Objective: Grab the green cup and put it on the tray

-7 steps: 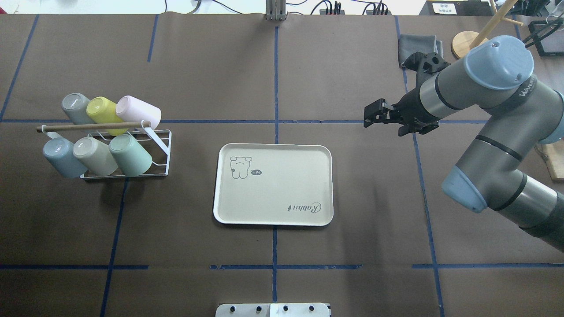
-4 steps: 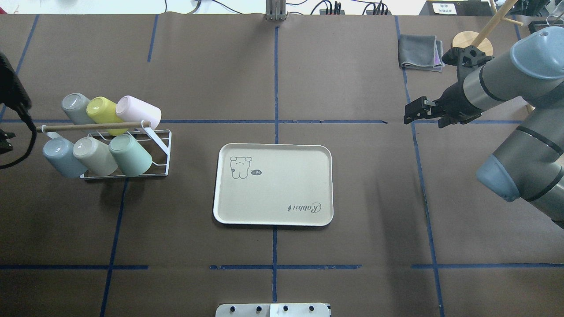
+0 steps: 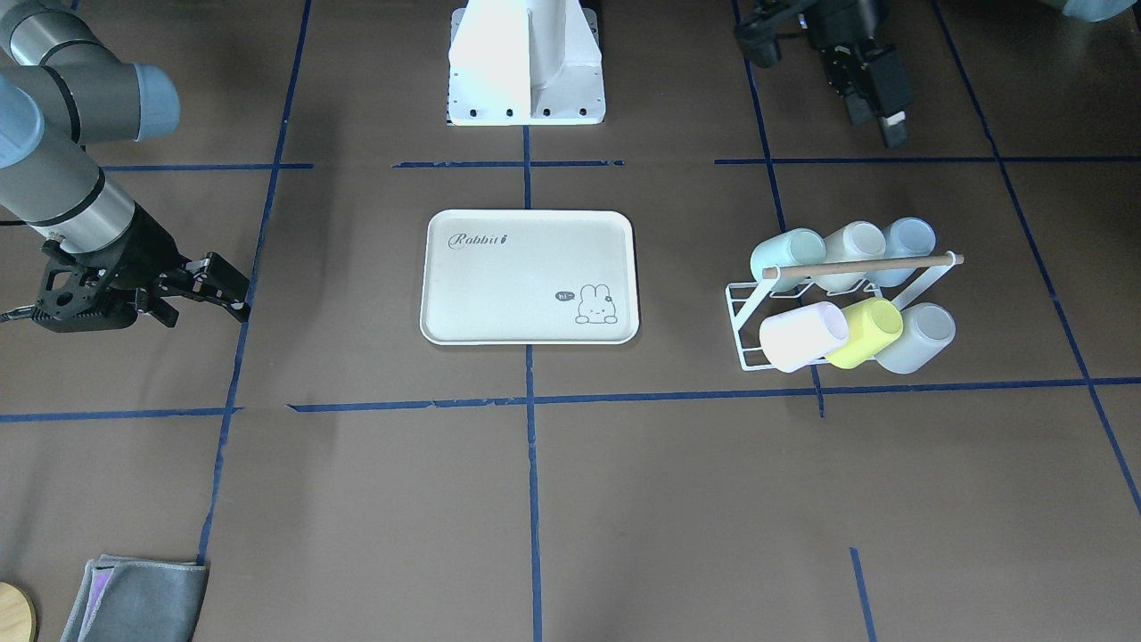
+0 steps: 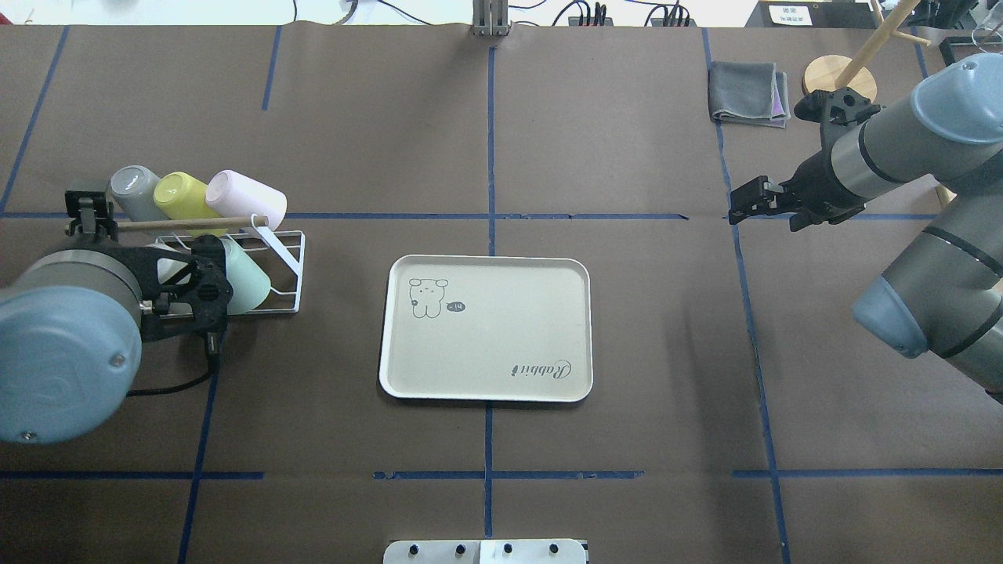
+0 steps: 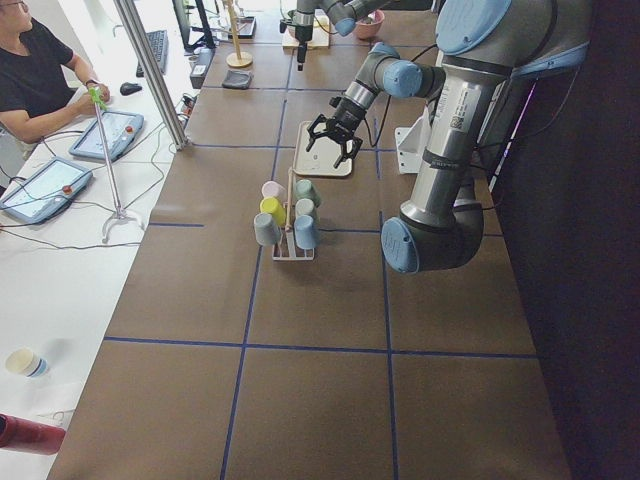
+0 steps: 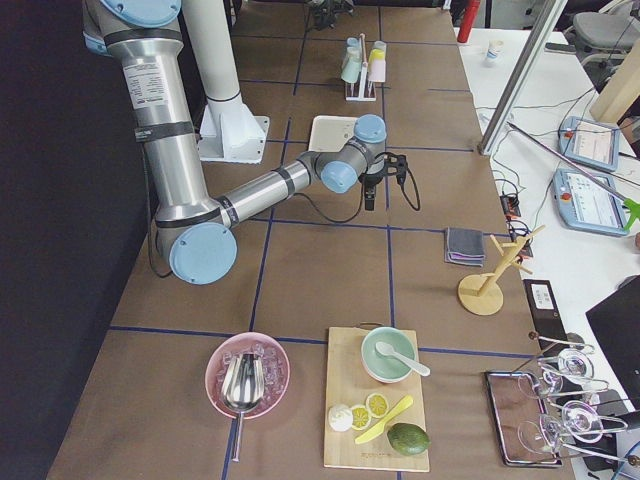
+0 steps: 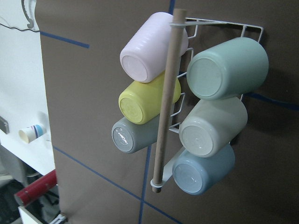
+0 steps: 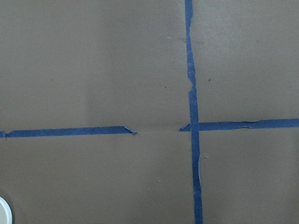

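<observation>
Nearest the robot, the left gripper (image 5: 334, 145), its 2 black fingers spread and empty, has swung in above the white wire rack (image 4: 279, 251) of 6 tipped plastic cups. The small pale mint-green plastic cup (image 7: 227, 67) lies untouched in the rack's nearer row, at the end closest to the flat cream rectangular tray (image 4: 501, 313), which sits well apart. Farthest out, the right gripper (image 4: 744, 205), also spread and empty, has pulled back. The left arm likely makes the pick.
</observation>
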